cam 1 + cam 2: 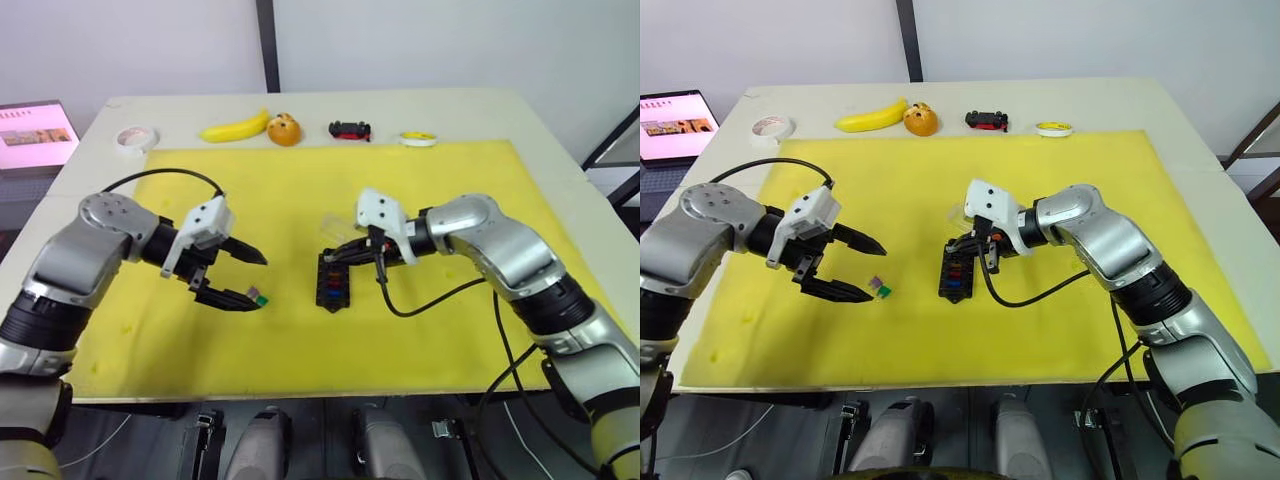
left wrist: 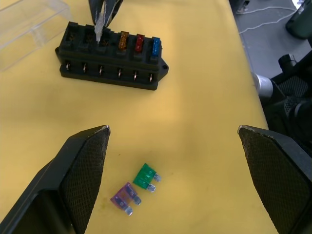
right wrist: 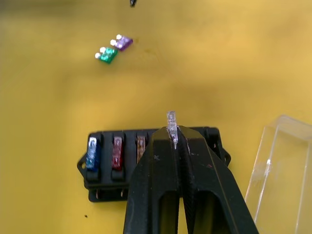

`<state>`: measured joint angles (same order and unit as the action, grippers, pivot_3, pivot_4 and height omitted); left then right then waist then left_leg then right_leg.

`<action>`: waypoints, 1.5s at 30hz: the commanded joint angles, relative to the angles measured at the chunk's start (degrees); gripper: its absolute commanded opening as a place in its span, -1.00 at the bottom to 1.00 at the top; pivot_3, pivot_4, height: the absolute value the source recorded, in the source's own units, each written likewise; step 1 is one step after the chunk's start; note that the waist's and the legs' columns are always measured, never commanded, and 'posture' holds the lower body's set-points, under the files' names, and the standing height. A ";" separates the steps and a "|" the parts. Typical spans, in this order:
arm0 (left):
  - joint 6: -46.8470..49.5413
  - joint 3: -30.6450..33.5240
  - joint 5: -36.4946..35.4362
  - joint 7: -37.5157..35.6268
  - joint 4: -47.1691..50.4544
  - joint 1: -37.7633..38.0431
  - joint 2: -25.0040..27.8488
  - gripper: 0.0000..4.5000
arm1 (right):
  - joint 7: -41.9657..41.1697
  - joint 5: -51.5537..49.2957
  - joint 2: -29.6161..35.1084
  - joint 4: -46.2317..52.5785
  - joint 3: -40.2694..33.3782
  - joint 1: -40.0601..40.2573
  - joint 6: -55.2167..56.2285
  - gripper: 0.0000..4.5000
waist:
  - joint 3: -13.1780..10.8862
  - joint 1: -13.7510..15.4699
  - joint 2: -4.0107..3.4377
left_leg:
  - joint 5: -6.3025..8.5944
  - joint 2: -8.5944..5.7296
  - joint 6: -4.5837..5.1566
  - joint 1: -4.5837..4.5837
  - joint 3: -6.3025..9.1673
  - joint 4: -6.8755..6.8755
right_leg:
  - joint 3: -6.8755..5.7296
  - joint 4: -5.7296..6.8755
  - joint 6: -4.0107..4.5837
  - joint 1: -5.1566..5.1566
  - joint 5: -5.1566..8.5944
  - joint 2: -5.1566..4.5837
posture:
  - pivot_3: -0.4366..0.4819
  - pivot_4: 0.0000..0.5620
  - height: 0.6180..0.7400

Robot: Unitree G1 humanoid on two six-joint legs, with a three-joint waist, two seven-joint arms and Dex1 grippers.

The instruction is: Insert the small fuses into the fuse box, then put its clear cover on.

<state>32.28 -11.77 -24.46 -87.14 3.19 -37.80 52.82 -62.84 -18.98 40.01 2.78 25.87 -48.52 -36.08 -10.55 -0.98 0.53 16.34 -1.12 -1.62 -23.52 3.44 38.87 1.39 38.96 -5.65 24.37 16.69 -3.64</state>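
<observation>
Right pincer (image 3: pixel 174 141) pinching a clear fuse (image 3: pixel 171 123) above the fuse box (image 1: pixel 332 281) at frame centre, blue, red and tan fuses seated. Left pincer (image 1: pixel 241 278) spread wide left of centre over green fuse (image 2: pixel 146 176) and purple fuse (image 2: pixel 125 198). Clear cover (image 3: pixel 280 170) just beside the box
</observation>
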 commanded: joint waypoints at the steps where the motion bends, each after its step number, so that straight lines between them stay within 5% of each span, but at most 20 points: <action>1: 0.49 2.63 -1.41 0.71 2.15 0.14 0.15 0.96 | -1.91 1.48 -0.52 0.11 -1.54 -1.05 1.69 -1.00 | 0.00 -0.04 0.00 | 0.00 0.00 0.00 0.00 0.00 0.00 | 0.00 0.00 0.00 0.00 0.00 0.01 | -0.05 -0.47 1.00; 30: -8.56 -2.68 7.37 7.73 -6.20 -2.77 -14.13 0.96 | -4.52 4.94 -2.46 -1.28 -4.04 1.20 2.09 -1.00 | 0.00 0.02 0.00 | -0.01 -0.05 -0.01 0.00 0.00 0.02 | 0.00 0.01 0.00 0.00 0.00 -0.01 | -0.05 -0.47 1.00; 45: -10.43 -3.01 9.50 7.66 -8.77 -3.70 -16.88 0.96 | -4.26 6.10 -2.85 -2.66 -3.92 2.08 3.32 -1.00 | 0.00 0.03 0.00 | -0.01 -0.05 -0.02 0.00 0.00 0.03 | -0.01 0.01 0.00 0.00 0.00 -0.01 | -0.05 -0.47 1.00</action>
<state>22.93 -15.00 -15.08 -79.48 -6.28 -40.48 35.84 -67.05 -13.24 37.46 -0.27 23.77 -46.32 -33.77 -10.54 -0.95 0.53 16.33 -1.16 -1.64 -23.52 3.45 38.90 1.38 38.98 -5.65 24.37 16.69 -3.65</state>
